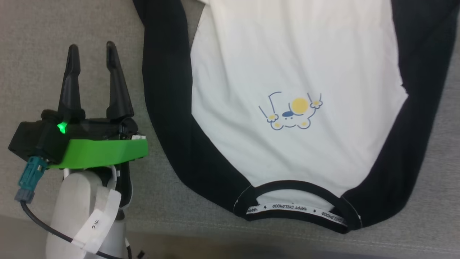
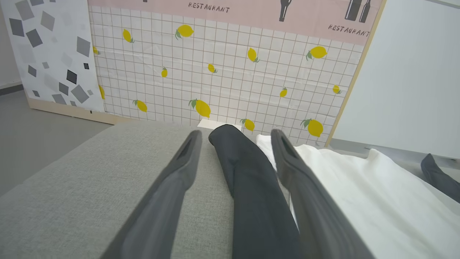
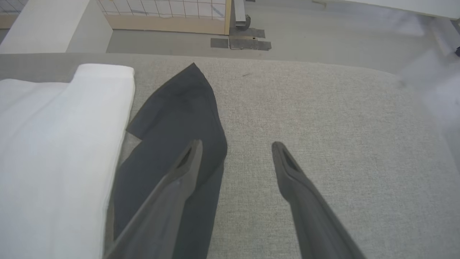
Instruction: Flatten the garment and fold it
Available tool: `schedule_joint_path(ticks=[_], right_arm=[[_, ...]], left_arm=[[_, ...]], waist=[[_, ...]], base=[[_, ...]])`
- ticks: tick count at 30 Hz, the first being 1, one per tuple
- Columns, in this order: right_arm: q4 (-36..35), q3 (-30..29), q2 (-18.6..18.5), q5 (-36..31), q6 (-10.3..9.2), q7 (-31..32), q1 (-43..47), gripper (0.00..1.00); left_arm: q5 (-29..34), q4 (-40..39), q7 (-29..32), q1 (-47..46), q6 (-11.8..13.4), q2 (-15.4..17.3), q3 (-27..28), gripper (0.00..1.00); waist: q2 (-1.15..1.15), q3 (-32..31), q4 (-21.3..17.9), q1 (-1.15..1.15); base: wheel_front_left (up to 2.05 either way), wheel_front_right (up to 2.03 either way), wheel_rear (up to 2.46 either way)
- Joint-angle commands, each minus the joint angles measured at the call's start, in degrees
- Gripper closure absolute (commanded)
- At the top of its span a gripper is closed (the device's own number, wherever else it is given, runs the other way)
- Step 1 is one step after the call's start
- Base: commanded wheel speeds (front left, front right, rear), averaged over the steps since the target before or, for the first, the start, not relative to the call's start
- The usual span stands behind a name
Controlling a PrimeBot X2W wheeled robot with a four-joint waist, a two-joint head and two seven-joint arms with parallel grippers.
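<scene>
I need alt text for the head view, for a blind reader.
A white T-shirt with black sleeves and neckband lies spread on a grey surface, neck towards the camera. The open left gripper is at upper left, beside one sleeve.

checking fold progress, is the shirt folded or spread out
Spread out: the garment lies flat, print facing up, no layer visibly folded over.

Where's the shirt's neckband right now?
In the head view, the neckband lies near the bottom edge, right of centre, well to the right of the open left gripper.
</scene>
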Motion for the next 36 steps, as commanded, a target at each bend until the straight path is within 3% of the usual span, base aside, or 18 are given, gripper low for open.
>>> schedule_joint_path(ticks=[1,6,13,14,15,16,27,35,36], right_arm=[[1.31,0.10,-0.51,-1.85,-0.09,0.69,-1.26,0.00],[4.99,1.05,-1.68,-7.47,-0.09,3.62,-3.08,0.00],[8.56,2.92,-0.29,-5.57,-0.09,7.19,-2.65,0.00],[8.80,2.93,-0.21,-5.01,-0.09,7.49,-2.57,0.18],[8.99,3.17,-0.25,-4.50,-0.09,7.76,-2.44,0.68],[9.01,3.33,-0.35,-4.02,-0.09,7.66,-2.36,1.00],[3.97,-0.40,-2.80,4.59,-0.09,-5.10,-0.25,1.00],[-2.94,-3.33,-5.53,12.96,-0.09,-7.84,13.40,1.00],[-7.18,-3.63,-5.43,13.93,-0.09,-8.06,19.91,1.00]], left_arm=[[1.17,-0.41,-0.20,-1.05,-0.82,-0.77,0.56,0.00],[2.86,-1.38,-0.20,-1.56,-3.02,-2.76,2.11,0.00],[4.37,-1.64,-0.20,-0.48,-4.76,-4.02,4.10,0.00],[4.46,-1.57,-0.20,-0.42,-4.89,-4.08,4.24,0.00],[4.56,-1.43,-0.20,-0.33,-5.03,-4.15,4.40,0.00],[4.60,-1.38,-0.20,-0.33,-5.13,-4.19,4.54,0.00],[3.31,0.25,-0.20,1.37,-5.40,-4.38,5.68,0.00],[2.73,2.52,-0.20,5.99,-4.29,-4.39,6.69,0.00],[1.93,2.62,-0.20,8.45,-3.15,-4.39,8.04,0.00]], waist=[[0.00,7.77,4.05,-0.01],[0.00,9.58,4.59,-0.01],[0.00,9.20,3.87,-0.01],[0.00,9.00,3.80,-0.01],[0.00,8.74,3.70,-0.01],[0.00,8.42,3.63,-0.01],[0.00,0.00,1.80,-0.01],[0.00,-9.65,-0.80,-0.01],[0.00,-13.56,-1.87,-0.01]], base=[[0.00,0.00,0.00],[0.00,0.00,0.00],[0.00,0.00,0.00],[0.00,0.00,0.00],[0.00,0.00,0.00],[0.00,0.00,0.00],[0.00,0.00,0.00],[0.00,0.00,0.00],[0.00,0.00,0.00]])
